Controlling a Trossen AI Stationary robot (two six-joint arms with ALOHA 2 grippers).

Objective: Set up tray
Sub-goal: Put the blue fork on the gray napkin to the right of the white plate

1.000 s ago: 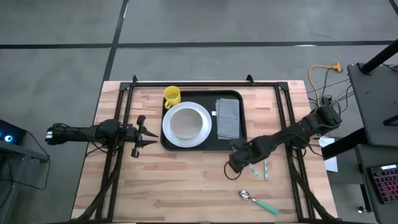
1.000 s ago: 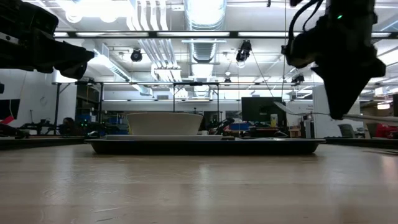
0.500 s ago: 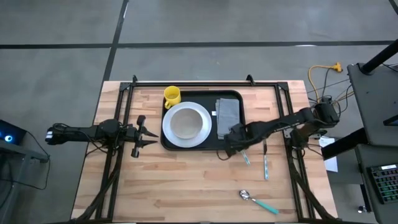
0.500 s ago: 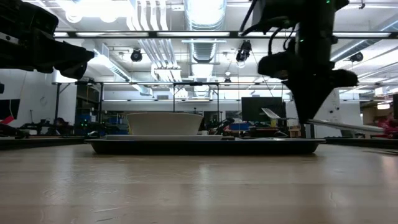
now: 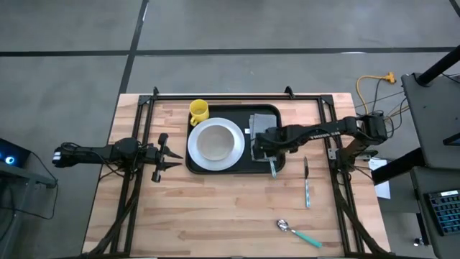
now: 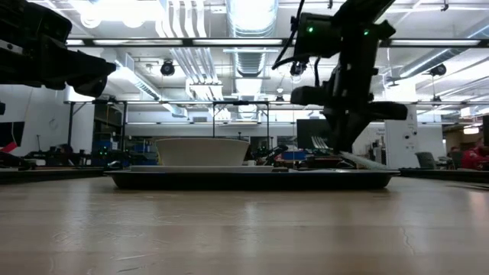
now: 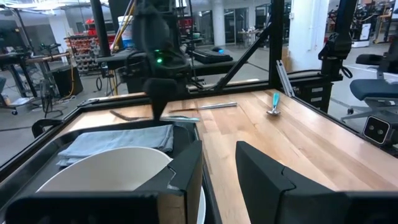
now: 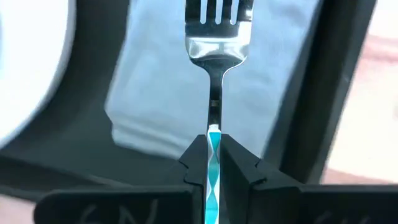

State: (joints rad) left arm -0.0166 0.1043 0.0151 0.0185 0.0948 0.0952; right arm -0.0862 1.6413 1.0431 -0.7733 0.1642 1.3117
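One tray (image 5: 233, 167); one fork (image 8: 217, 37); two tools.

Overhead, table-level, (probably close) wrist cameras.

My right gripper (image 5: 269, 151) is hanging over the tray's (image 5: 223, 170) right edge, clamping a fork (image 8: 217, 37) above the napkin (image 5: 263, 129). The tray is sitting at the table's (image 5: 215, 216) far edge, the plate (image 5: 214, 143) lying in it left of the napkin, the cup (image 5: 198, 111) in its far left corner. A knife (image 5: 306, 183) and a spoon (image 5: 299, 233) are lying toward the table's near right corner. My left gripper (image 5: 171, 151) is waiting left of the tray.
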